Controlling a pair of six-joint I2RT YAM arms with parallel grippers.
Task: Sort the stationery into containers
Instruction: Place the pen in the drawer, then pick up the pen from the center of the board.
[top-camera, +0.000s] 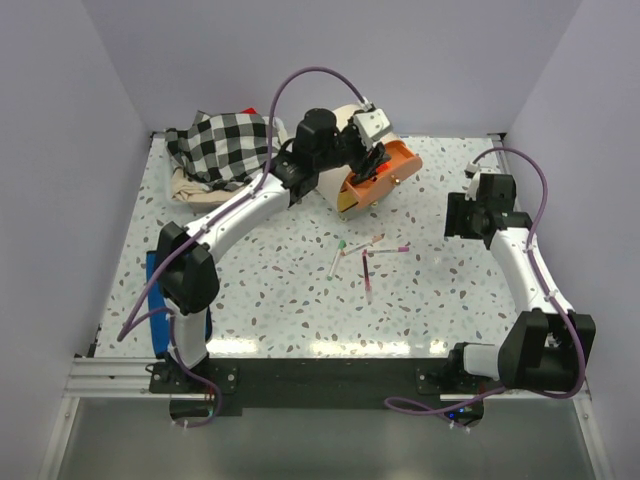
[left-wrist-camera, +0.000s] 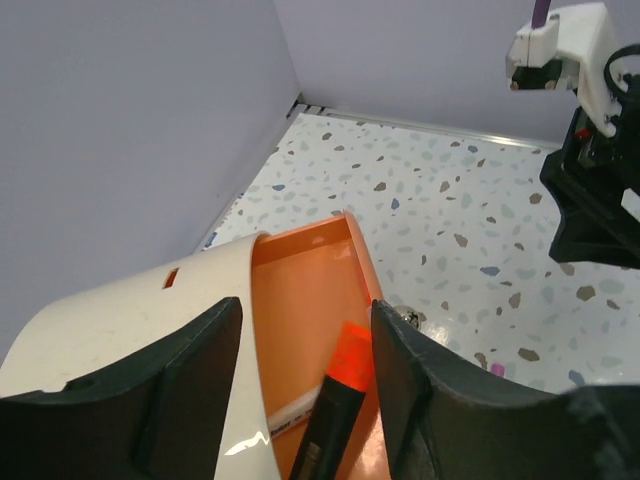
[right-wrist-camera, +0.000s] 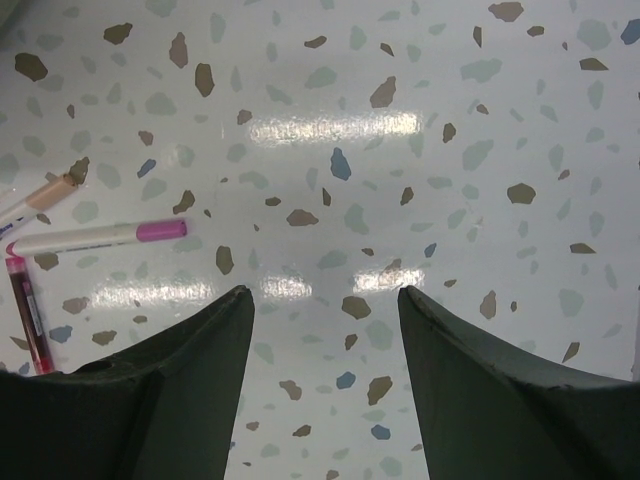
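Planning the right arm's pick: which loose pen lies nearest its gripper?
The white pen with the pink cap; its cap reaches closest to the right gripper, past the beige-tipped pen and dark-red pen.

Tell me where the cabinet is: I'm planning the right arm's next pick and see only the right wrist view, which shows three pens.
Observer: The cabinet stands at the table's far middle, with the left arm over it.
Operator: Anything in it yet?
Observer: An orange highlighter lies in its open orange drawer, between the open left jaws.
Operator: Pens I'm missing?
Observer: One green-capped pen, just left of your three pens.
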